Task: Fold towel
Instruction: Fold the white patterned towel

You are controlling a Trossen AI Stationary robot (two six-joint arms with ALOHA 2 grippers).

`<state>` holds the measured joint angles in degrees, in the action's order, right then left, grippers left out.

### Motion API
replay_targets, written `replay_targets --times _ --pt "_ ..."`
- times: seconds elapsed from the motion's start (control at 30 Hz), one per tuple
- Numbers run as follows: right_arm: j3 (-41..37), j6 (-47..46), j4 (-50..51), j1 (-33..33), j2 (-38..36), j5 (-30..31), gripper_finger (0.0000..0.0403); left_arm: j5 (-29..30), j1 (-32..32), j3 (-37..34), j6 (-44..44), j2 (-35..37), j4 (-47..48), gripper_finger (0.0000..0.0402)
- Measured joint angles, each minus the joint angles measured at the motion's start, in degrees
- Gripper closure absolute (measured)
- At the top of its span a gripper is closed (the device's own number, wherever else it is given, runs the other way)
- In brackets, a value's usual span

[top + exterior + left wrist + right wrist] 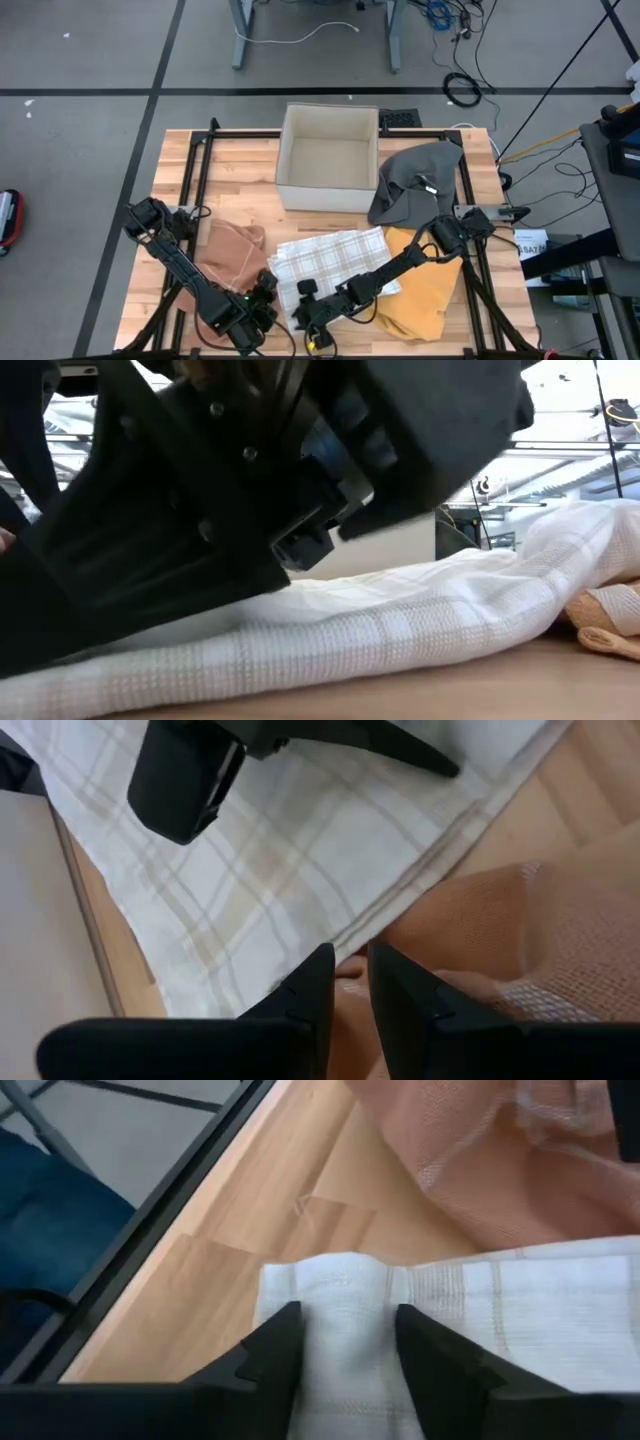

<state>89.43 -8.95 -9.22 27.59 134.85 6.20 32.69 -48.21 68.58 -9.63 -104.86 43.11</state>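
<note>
Wooden tabletop [250, 165] of pale butcher-block planks, black metal frame at its edges, grey floor and loose cables beyond.

Right pincer [345, 1342]: fingers apart, straddling a raised corner of the white plaid towel [470, 1340], one finger on each side of the fold. Contact likely, a firm pinch not confirmed. In the high view this pincer sits at the towel's near edge.

Left pincer [345, 982]: fingers nearly together, a narrow gap between them, nothing visibly caught. It hovers just beside the towel's edge, over the peach mesh cloth [520, 940].

Towel lies flat at the near centre of the tabletop, between the peach cloth and a mustard-yellow cloth [425, 290]. Grey cloth [415, 180] is draped beside an open cardboard box [328, 190] at the far side.

Step in hand, by my reading: taking the near corners before the next fold. Next move calls for the right pincer to close fully on its corner, the left to find the opposite corner without snagging the peach mesh.
</note>
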Motion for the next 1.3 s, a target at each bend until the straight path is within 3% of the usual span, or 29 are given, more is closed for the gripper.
replay_targets --times 0.23,0.4,0.73,0.93,1.3 --pt "0.0 5.7 0.0 0.7 -0.2 1.2 0.039 2.2 0.6 0.0 0.9 0.0 2.0 0.033" --pt "2.3 7.0 2.9 3.2 -0.3 4.5 0.0397 5.6 -0.5 0.0 0.9 0.0 8.5 0.033" --pt "14.2 7.6 20.4 6.7 -0.6 11.8 0.0401 1.1 -0.7 0.0 9.0 0.0 -1.3 0.0321" --pt "20.8 5.7 31.9 7.4 -0.6 15.0 0.0402 -0.6 -1.3 0.0 10.1 0.0 -3.9 0.0265" --pt "23.2 5.1 35.1 7.6 -0.7 16.0 0.0402 -2.4 -0.8 0.0 9.4 0.0 -9.4 0.0161"
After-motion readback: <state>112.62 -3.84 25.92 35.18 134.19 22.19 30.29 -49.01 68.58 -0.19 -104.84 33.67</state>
